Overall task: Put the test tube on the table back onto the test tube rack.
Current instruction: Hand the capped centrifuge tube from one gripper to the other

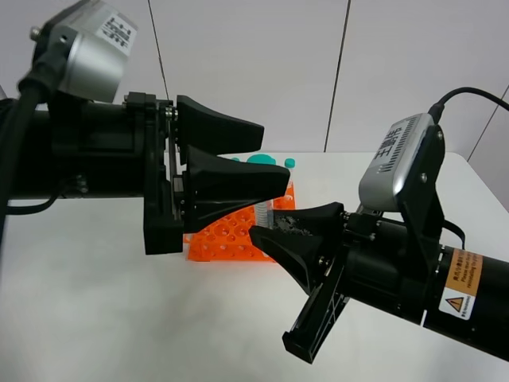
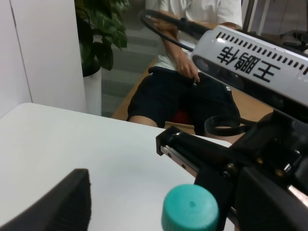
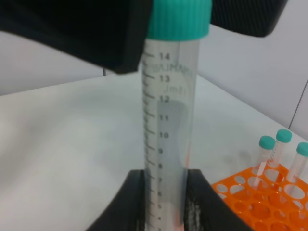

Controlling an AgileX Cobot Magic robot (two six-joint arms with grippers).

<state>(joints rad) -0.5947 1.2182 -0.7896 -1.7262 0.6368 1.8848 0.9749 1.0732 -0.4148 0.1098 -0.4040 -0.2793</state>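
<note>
The test tube (image 3: 166, 125), clear with a teal cap (image 3: 178, 19), stands upright above the table (image 1: 95, 310). My right gripper (image 3: 166, 204) is shut on its lower part. In the exterior high view that gripper (image 1: 274, 228) sits in front of the right end of the orange test tube rack (image 1: 227, 239), with a short piece of clear tube (image 1: 265, 211) showing above it. My left gripper (image 1: 274, 153) is open, one finger on each side of the cap (image 1: 258, 159). The left wrist view shows a clear gap between the cap (image 2: 190, 209) and one finger (image 2: 62, 207).
Three capped tubes (image 3: 283, 144) stand in the rack (image 3: 260, 202), beyond the held one. A person (image 2: 192, 82) sits past the table's far edge, beside a potted plant (image 2: 101, 33). The right arm's camera housing (image 2: 250, 62) hangs close to my left gripper.
</note>
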